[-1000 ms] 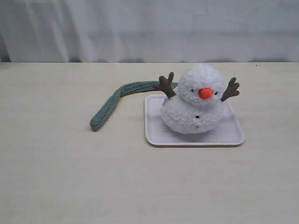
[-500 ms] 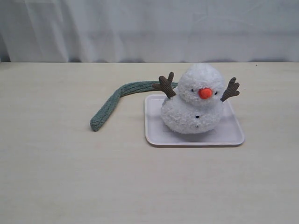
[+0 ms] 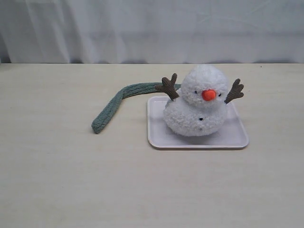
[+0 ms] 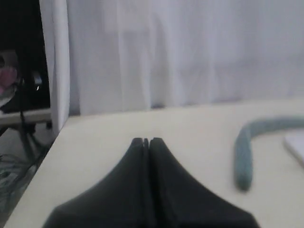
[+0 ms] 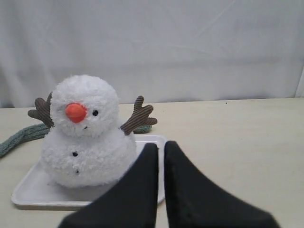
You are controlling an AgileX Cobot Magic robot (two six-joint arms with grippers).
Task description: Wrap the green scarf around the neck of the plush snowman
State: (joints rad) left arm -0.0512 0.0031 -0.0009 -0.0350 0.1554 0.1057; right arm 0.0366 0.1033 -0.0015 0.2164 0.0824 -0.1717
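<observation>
The left gripper (image 4: 146, 141) is closed: its two dark fingers press flat against each other at the tips, with nothing between them. It touches nothing and hangs over bare table (image 3: 71, 185). The right gripper (image 5: 160, 146) is closed too; only a thin dark slit shows between its fingers, and nothing is caught in it. Neither gripper appears in the exterior view.

Ahead of the left gripper, off toward the other arm's side, the green scarf (image 3: 113, 103) lies flat on the table, well apart from the fingertips. Its rounded free end is the part nearest that gripper. From there the strip curves away and runs toward the tray.

Ahead of the right gripper, toward the left arm's side, a shallow pale tray (image 3: 237, 138) sits on the table. It holds one thing, the plush snowman (image 3: 199, 102), which stands upright on it and faces this gripper with its orange nose and black dots. Both brown twig arms are raised. The scarf's far end passes behind the twig arm farther from the right gripper and shows again past the body, behind the twig arm nearer that gripper. The snowman's neck (image 3: 195, 105) shows only white fluff along the front crease. A white curtain (image 3: 142, 28) hangs beyond the table's far edge.
</observation>
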